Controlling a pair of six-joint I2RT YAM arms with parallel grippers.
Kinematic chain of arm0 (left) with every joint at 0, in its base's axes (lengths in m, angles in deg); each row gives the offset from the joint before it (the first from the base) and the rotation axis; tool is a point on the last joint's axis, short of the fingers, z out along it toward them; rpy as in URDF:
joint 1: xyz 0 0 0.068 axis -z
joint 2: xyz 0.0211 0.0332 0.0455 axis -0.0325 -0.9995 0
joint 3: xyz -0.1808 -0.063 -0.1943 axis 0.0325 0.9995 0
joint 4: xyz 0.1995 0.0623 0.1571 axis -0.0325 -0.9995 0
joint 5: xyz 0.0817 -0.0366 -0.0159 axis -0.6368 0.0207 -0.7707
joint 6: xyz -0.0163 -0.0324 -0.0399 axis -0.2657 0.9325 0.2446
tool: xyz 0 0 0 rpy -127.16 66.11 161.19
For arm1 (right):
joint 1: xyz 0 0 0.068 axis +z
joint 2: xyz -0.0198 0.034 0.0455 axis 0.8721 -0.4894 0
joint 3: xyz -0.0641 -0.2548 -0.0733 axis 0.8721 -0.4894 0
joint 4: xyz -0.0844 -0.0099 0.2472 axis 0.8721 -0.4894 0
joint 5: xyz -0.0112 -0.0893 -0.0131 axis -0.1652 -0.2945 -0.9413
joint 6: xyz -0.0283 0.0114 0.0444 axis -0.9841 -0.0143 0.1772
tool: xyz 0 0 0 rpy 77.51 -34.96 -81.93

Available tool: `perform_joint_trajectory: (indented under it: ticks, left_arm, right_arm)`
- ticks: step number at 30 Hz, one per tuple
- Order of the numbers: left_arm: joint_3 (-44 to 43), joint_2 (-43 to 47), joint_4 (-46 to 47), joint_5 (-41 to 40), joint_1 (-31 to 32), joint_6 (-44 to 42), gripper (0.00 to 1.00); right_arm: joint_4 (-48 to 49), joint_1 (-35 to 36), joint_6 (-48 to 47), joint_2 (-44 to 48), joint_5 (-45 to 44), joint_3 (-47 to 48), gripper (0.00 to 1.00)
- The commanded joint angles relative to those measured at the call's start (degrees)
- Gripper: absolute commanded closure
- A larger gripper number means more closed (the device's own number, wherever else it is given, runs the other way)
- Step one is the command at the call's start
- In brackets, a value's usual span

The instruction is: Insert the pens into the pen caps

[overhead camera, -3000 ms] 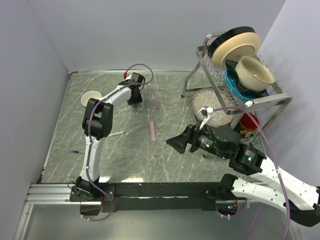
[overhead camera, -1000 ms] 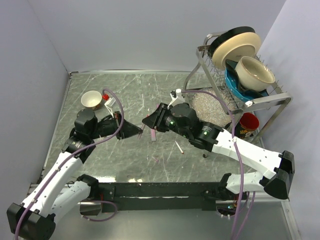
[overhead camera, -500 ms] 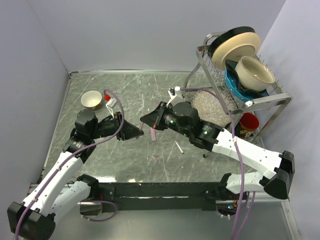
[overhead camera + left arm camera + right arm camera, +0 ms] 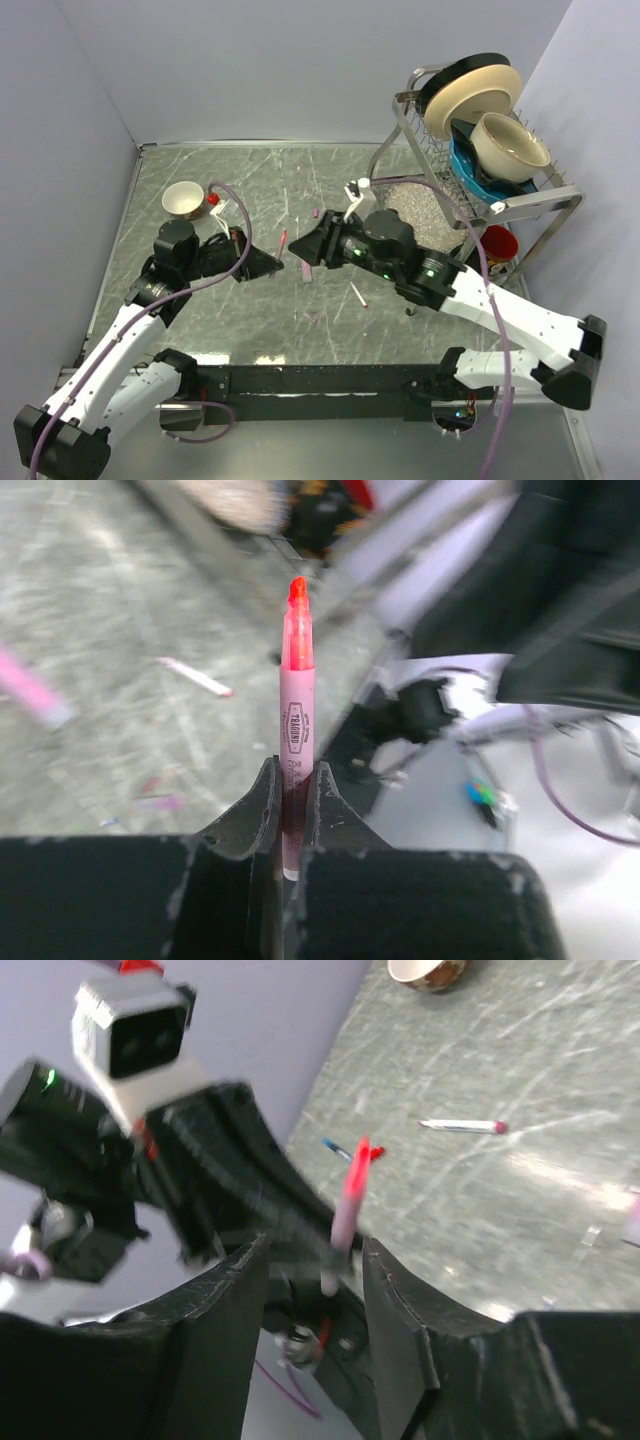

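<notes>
Drawing back since the previous frame: right gripper (image 4: 315,1260), jaws apart, gripping nothing; left gripper (image 4: 293,780) clamping pen (image 4: 297,700) (red end outward). Keeping pen steady, aligning squarely.

My left tool (image 4: 274,262) and right tool (image 4: 298,247) are facing each other over the middle, leaving only a narrow gap, and the pink pen (image 4: 284,241) clamped in my left tool is poking into it. The dish rack (image 4: 470,130) is blocking the far right side. A bowl (image 4: 183,198) is sitting far left. Bare bench (image 4: 250,325) is lying free along the near edge, with a loose pen (image 4: 357,295) resting right of centre.
</notes>
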Motion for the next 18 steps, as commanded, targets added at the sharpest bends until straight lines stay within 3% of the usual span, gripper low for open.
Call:
perform_joint_trajectory:
  ticks: [1,9,18]
  left_arm:
    - [-1.37,3.80,-7.19,-12.96,-0.14,-7.84,0.99]
    - [-3.03,9.34,-14.94,-27.49,-0.14,-12.32,0.99]
    - [-2.07,18.83,-15.73,-39.18,-0.14,-10.13,0.99]
  right_arm:
    - [-7.23,0.02,-6.18,5.88,-3.24,-4.21,0.48]
    - [-11.64,0.02,-9.00,1.85,-5.01,-9.58,0.49]
    - [-10.50,3.62,-11.37,-18.09,-2.72,-6.70,0.51]
